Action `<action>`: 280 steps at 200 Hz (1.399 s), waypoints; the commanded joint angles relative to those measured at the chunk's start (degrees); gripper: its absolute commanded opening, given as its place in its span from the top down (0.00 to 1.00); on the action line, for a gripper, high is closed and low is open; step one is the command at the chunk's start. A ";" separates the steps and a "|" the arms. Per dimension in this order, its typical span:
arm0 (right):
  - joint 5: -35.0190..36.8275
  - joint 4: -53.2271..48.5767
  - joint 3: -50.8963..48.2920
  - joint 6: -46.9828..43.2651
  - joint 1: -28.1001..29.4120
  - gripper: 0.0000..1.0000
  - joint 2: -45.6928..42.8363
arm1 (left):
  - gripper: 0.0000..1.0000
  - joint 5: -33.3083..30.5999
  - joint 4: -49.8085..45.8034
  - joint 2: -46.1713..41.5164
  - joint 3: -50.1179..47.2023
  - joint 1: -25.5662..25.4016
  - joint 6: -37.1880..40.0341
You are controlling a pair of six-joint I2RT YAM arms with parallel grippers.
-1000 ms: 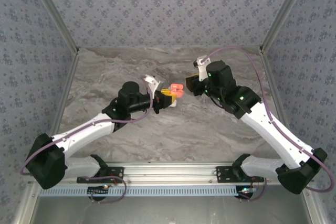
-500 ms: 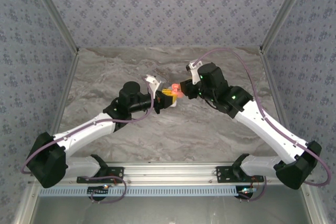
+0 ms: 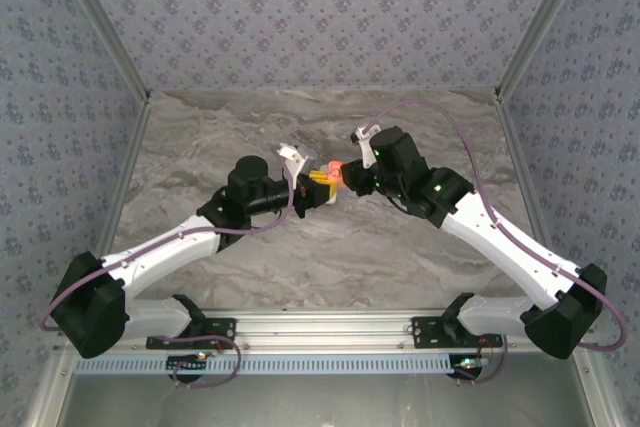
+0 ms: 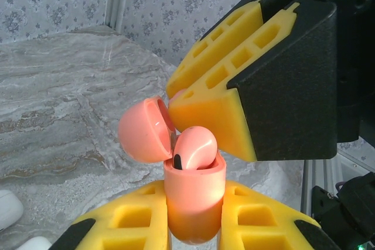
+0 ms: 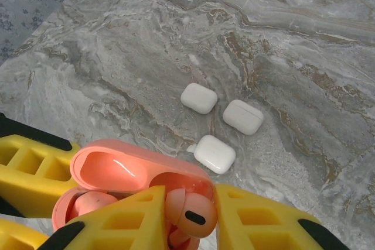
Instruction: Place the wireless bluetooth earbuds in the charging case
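Open charging case (image 4: 194, 203) held over the middle of the table (image 3: 250, 267), between both arms.

The case is clamped upright between the left fingers (image 4: 126, 229), its lid (image 4: 145, 130) swung back. One earbud (image 5: 88, 203) is seated inside; a second earbud (image 5: 190, 212) is pinched between the right fingers (image 5: 252, 221) at the opening. Three other cases (image 5: 198, 98) (image 5: 243, 116) (image 5: 215, 154) are laid close together, not touching, on the table beyond.

Readable text: none that I can make out from here.
Pink case (image 4: 193, 203): plain shell, no logo.
Pink bud (image 5: 190, 215): one dark oval, no letter or number.
White cases (image 5: 199, 98): three blank lids at mid frame, no brand.
Wall (image 3: 320, 17): small flower print across the top of the frame, no words.
Rail (image 3: 320, 327): along the bottom of the top view; any marking is too small to read.
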 commanded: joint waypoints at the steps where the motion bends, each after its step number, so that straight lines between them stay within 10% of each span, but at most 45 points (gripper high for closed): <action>1: -1.58 -1.53 -0.20 1.65 0.26 0.72 0.03 | 1.00 0.15 2.85 -0.43 2.13 -0.08 -0.37; 122: -8.26 -3.14 2.55 6.56 -2.93 0.54 -1.71 | 1.00 0.11 3.71 -0.16 2.17 -0.06 -0.37; 227: -33.66 10.89 -4.82 11.34 -20.01 0.17 -10.52 | 1.00 1.43 9.99 0.14 2.32 -0.06 -0.68; 280: -41.13 6.91 3.53 5.22 -24.96 0.28 -8.58 | 1.00 4.58 6.74 -0.24 9.10 -0.07 7.66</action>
